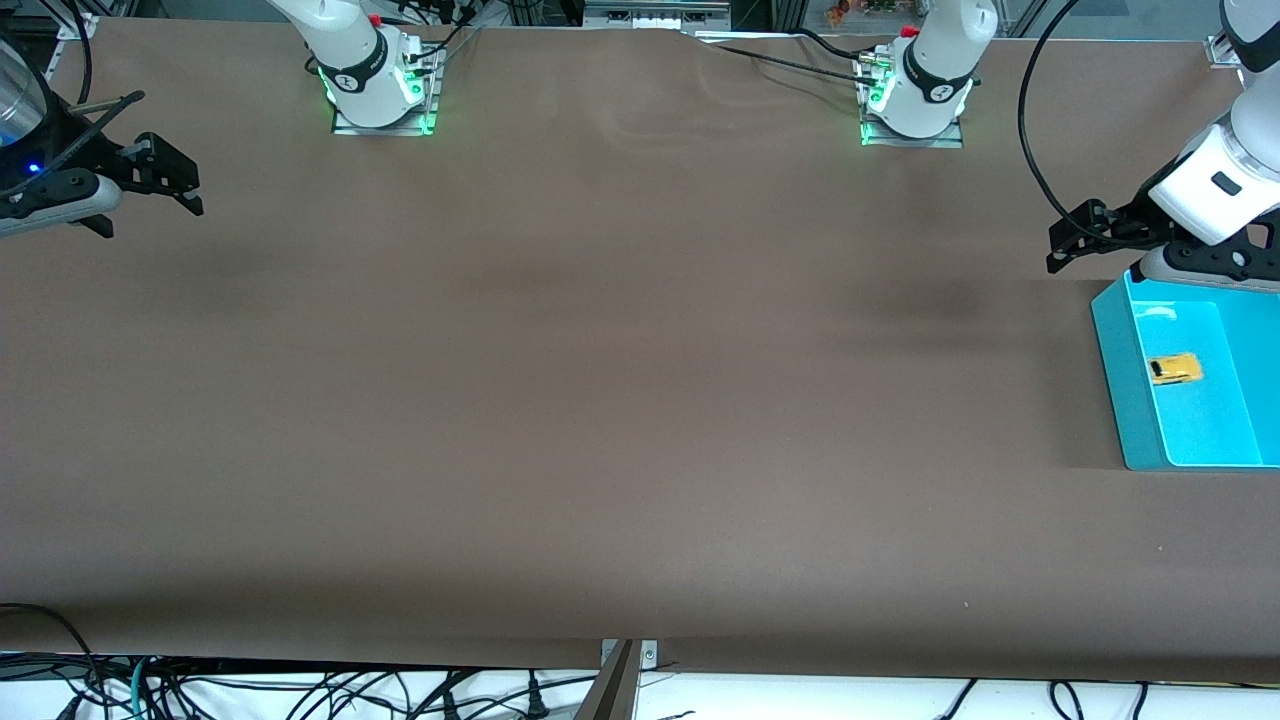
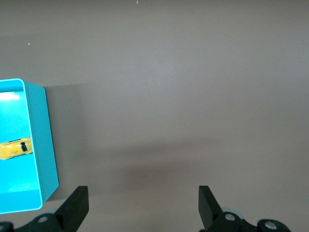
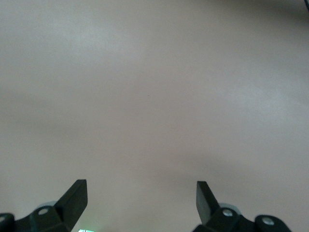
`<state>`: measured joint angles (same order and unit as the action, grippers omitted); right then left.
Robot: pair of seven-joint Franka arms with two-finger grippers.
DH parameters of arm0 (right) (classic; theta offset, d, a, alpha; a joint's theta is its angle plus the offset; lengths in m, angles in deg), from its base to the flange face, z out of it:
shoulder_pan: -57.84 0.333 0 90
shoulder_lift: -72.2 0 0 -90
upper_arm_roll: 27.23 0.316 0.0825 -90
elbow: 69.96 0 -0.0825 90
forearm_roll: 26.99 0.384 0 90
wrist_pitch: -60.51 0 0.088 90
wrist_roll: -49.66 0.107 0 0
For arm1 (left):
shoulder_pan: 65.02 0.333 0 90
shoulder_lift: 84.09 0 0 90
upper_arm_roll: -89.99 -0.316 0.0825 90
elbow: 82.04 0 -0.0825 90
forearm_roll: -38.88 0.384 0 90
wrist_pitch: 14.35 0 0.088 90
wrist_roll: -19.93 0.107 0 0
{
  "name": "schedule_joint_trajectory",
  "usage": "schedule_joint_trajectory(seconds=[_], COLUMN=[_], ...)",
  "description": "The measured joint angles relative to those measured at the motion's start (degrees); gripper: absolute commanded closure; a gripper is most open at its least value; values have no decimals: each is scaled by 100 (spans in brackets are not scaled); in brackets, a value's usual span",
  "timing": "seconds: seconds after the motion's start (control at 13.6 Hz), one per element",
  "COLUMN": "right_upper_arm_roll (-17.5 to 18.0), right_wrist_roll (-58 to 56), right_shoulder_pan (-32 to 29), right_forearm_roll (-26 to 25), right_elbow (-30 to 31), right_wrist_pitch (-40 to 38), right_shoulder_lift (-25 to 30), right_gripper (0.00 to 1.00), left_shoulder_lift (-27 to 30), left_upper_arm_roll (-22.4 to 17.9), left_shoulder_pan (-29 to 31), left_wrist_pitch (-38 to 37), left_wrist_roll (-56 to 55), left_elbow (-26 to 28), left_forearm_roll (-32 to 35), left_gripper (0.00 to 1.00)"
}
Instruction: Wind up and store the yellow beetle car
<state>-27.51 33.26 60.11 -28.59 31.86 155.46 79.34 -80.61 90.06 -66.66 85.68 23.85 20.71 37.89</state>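
The yellow beetle car (image 1: 1175, 369) lies inside a turquoise bin (image 1: 1112, 350) at the left arm's end of the table; the left wrist view shows the car (image 2: 16, 148) in the bin (image 2: 41, 140) too. My left gripper (image 1: 1068, 245) hangs open and empty in the air over the brown table, just beside the bin's corner that lies farther from the front camera. In the left wrist view its fingers (image 2: 77, 205) stand wide apart over bare table. My right gripper (image 1: 170, 185) waits open and empty above the right arm's end of the table, its fingers (image 3: 77, 195) wide apart.
A brown table cover (image 1: 620, 380) spans the whole work surface. Both arm bases (image 1: 380, 90) stand along the edge farthest from the front camera. Cables (image 1: 300, 690) hang below the table's near edge.
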Motion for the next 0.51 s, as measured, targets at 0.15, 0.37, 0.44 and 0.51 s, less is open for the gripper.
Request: schedule_joint_trajectory(seconds=[0.15,0.37,0.44,0.51], right_upper_arm_roll=[5,9,9,9], right_wrist_roll=[0,0,0,0], right_shoulder_pan=[3,8,8,8], right_forearm_roll=[0,0,0,0], right_elbow=[-52,-144,-147,-147], right_wrist_pitch=[0,0,0,0], right_shoulder_lift=[3,7,7,7], right_gripper=[0,0,0,0], left_shoulder_lift=[-2,-4,-5,-8], left_upper_arm_roll=[167,221,221,221], left_shoulder_pan=[37,127,154,172], left_wrist_pitch=[-26,-41,-52,-72], left_wrist_roll=[-49,-58,-58,-58], left_elbow=[-3,-8,-9,-10], left_forearm_roll=[100,105,105,105], left_gripper=[0,0,0,0])
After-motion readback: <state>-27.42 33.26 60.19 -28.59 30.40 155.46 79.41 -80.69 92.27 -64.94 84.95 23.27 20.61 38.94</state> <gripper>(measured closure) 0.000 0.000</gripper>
